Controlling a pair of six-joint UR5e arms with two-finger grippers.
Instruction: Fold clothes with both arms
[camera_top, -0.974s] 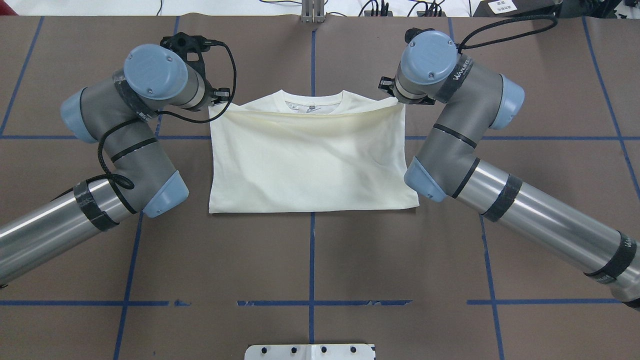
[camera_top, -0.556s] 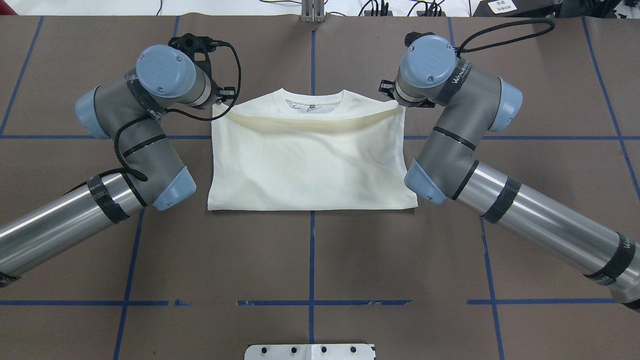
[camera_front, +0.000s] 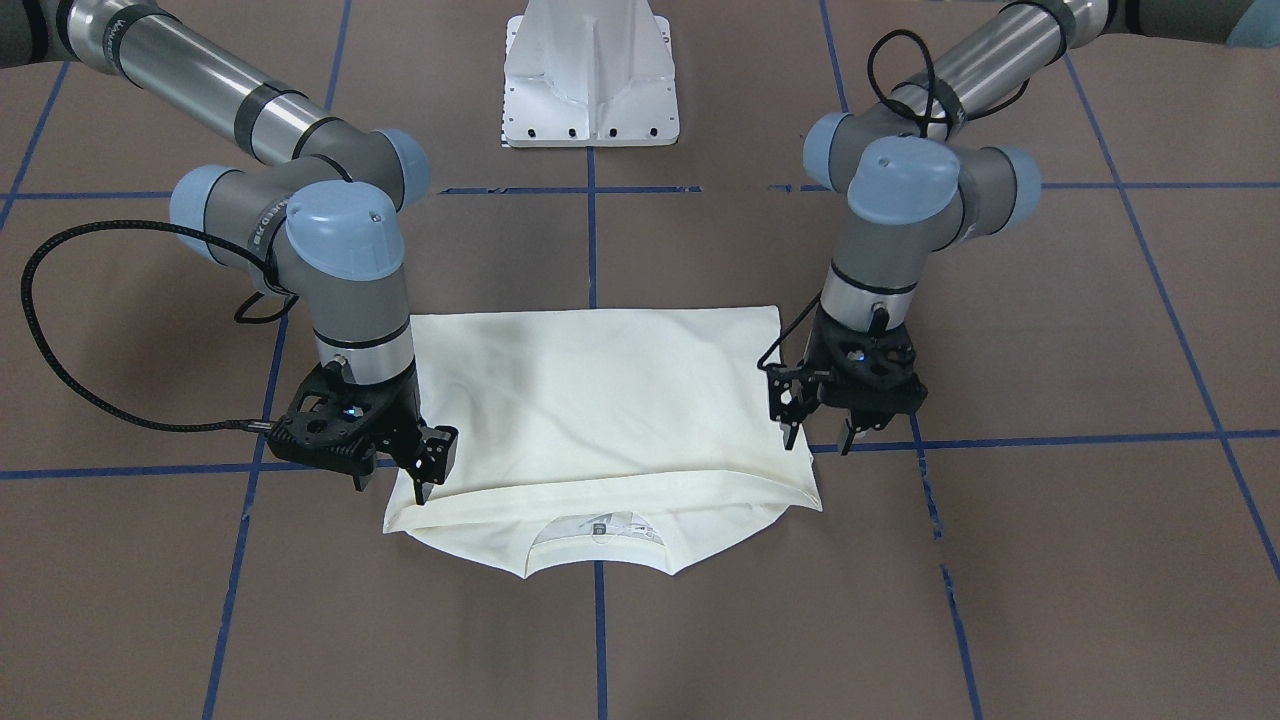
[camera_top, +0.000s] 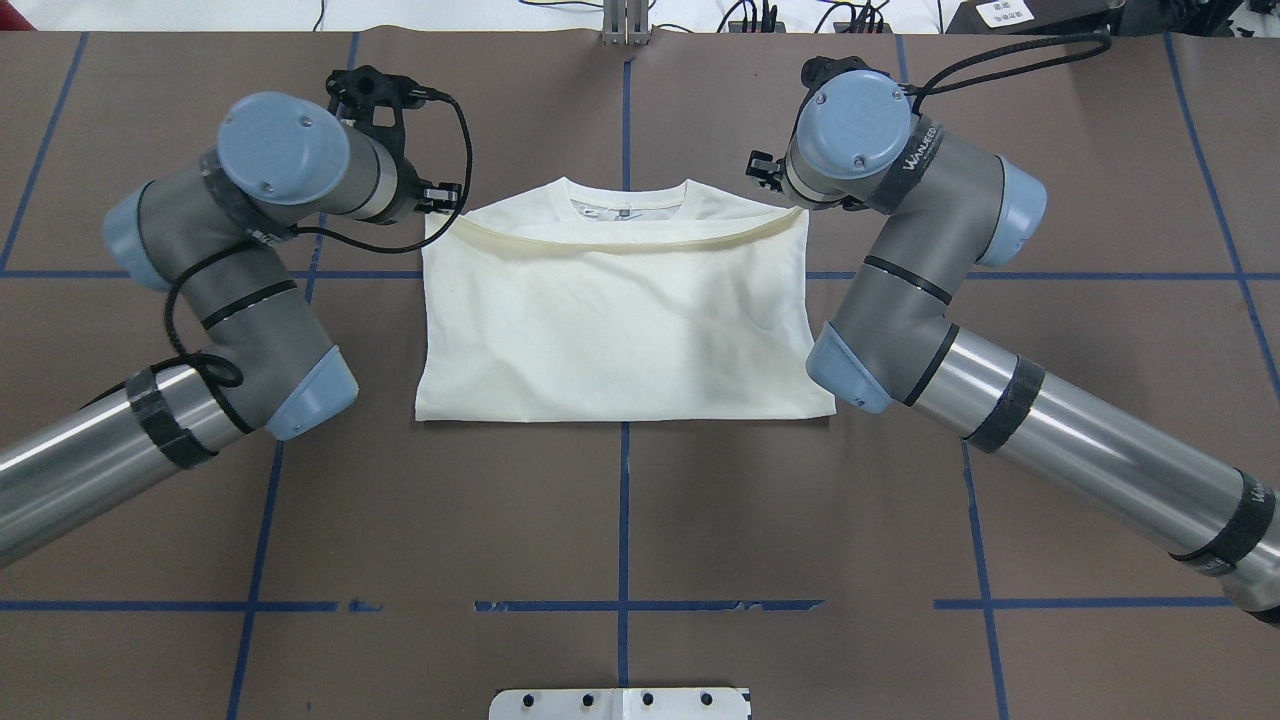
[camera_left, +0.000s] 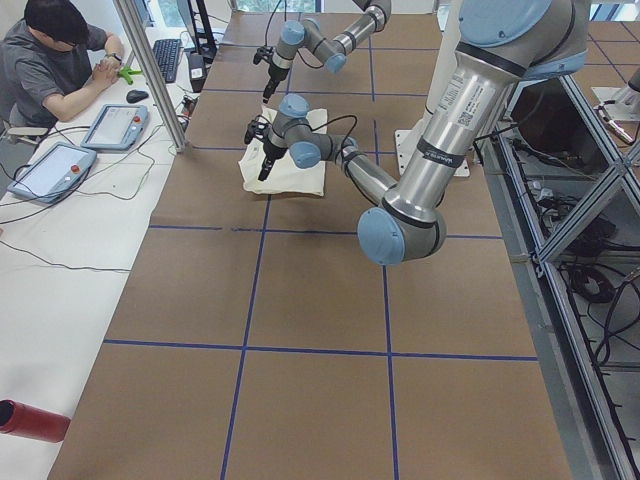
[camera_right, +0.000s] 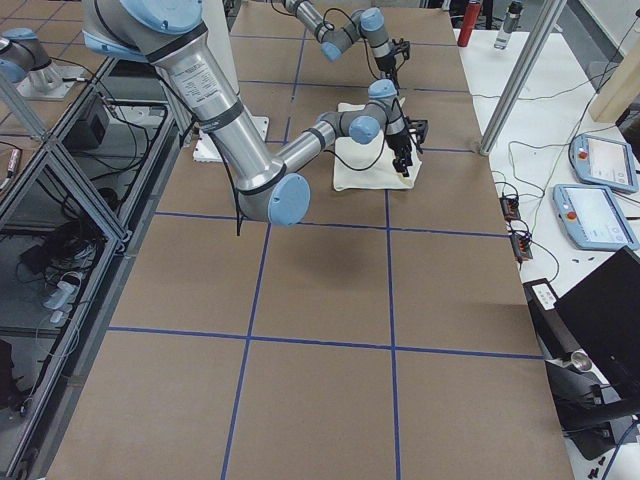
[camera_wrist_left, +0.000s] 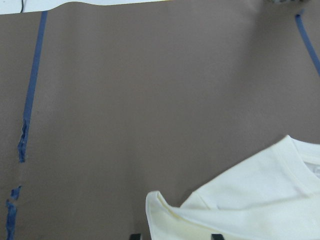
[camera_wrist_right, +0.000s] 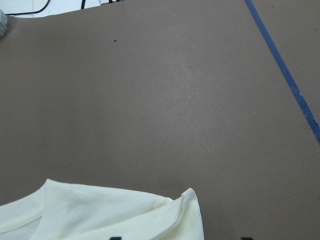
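Step in hand, as I judge it: the end of the bottom-to-top half fold. The T-shirt (camera_top: 620, 330) lies flat on the table (camera_top: 620, 520), at 12 o'clock from table centre in the overhead view. Its plain cream side is up and no print shows except on the neck label. The hem (camera_top: 620, 243) curves just short of the collar (camera_top: 628, 205).

The left gripper (camera_front: 820, 438) stands at the shirt's 10 o'clock corner and the right gripper (camera_front: 392, 485) at its 2 o'clock corner. Both wrist views show the fingertips spread, with cloth between them but not pinched.

Next move, in my judgement: raise both grippers straight up without dragging the corners, then regrip for a crosswise fold. A soft diagonal crease crosses the top layer.
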